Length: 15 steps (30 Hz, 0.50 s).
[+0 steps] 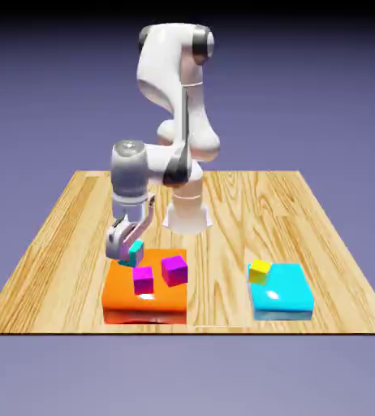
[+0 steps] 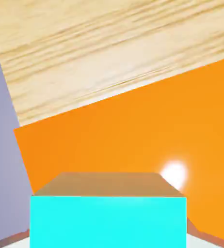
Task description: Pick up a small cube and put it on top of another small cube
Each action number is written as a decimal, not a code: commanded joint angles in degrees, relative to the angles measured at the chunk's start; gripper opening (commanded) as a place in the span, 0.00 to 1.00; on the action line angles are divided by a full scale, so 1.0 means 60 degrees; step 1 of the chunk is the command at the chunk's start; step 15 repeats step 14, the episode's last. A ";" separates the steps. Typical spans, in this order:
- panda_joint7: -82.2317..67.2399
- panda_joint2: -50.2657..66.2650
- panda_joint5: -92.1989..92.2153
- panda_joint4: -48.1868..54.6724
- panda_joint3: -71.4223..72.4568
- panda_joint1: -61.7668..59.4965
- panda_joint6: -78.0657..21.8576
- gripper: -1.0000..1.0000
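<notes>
My gripper (image 1: 127,249) is clamped on the small teal-green cube (image 1: 135,252), held just above the orange block's (image 1: 146,301) far corner. I worry a tilted, off-centre release would tumble it off the nearer magenta cube (image 1: 143,279).

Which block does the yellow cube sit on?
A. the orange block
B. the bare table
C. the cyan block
C: in the exterior view the yellow cube rests on a far corner of the cyan block, while the orange block carries only two magenta cubes.
</notes>
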 commanded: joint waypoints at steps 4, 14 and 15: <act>0.0785 -0.1277 0.1200 -0.0361 0.0198 0.0966 -0.0743 0.00; 0.1338 -0.0335 0.0470 -0.0674 0.0155 0.0991 0.0372 1.00; 0.1338 -0.0335 0.0470 -0.0674 0.0155 0.0991 0.0372 1.00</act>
